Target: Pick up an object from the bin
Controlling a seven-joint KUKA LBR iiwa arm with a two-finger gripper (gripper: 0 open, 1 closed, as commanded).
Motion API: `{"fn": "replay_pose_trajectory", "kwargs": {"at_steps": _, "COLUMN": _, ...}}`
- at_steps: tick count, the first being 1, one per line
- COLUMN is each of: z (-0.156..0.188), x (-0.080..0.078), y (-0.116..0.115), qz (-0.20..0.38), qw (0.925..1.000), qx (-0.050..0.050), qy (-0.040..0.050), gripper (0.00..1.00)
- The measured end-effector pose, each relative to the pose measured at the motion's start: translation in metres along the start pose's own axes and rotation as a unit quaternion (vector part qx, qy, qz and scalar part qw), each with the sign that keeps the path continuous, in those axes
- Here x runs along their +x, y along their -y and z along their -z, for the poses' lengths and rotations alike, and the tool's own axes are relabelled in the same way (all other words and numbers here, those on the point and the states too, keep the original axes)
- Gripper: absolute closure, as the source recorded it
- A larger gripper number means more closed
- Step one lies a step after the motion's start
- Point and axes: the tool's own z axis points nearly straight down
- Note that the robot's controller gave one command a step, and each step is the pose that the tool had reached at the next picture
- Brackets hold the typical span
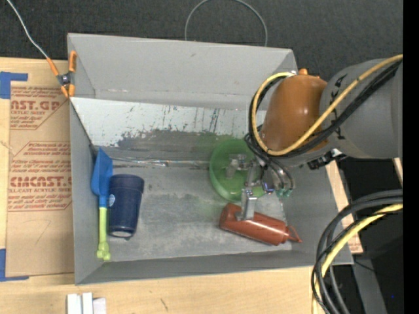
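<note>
My gripper [250, 200] hangs low in the right part of the bin. Its metal tip comes down at the left end of a red-brown tube-shaped thing [262, 227] that lies flat near the front right corner. Just behind it sits a round green bowl-like thing [224, 169], its right side hidden by the gripper. Whether the tip touches the red-brown thing I cannot tell.
At the left wall lies a blue scoop [101, 175] with a yellow-green handle, and beside it a dark blue cup [125, 205] on its side. The arm with its orange cover and cables reaches in from the right, over the bin's right wall.
</note>
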Motion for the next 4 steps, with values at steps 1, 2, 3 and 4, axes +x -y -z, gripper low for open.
{"fn": "replay_pose_trajectory", "kwargs": {"at_steps": 1, "z": 0.05, "x": 0.055, "y": -0.012, "qz": -0.134, "qw": 0.9909, "qx": -0.003, "qy": 0.0036, "gripper": 0.0}}
{"fn": "replay_pose_trajectory", "kwargs": {"at_steps": 2, "z": -0.006, "x": 0.053, "y": -0.002, "qz": 0.06, "qw": 0.9982, "qx": -0.001, "qy": 0.0032, "gripper": 0.0}}
{"fn": "replay_pose_trajectory", "kwargs": {"at_steps": 3, "z": -0.047, "x": 0.04, "y": 0.009, "qz": 0.021, "qw": 0.9998, "qx": -0.002, "qy": 0.0067, "gripper": 1.0}}
{"fn": "replay_pose_trajectory", "kwargs": {"at_steps": 4, "z": -0.047, "x": 0.04, "y": 0.009, "qz": 0.021, "qw": 0.9998, "qx": -0.003, "qy": 0.0068, "gripper": 1.0}}
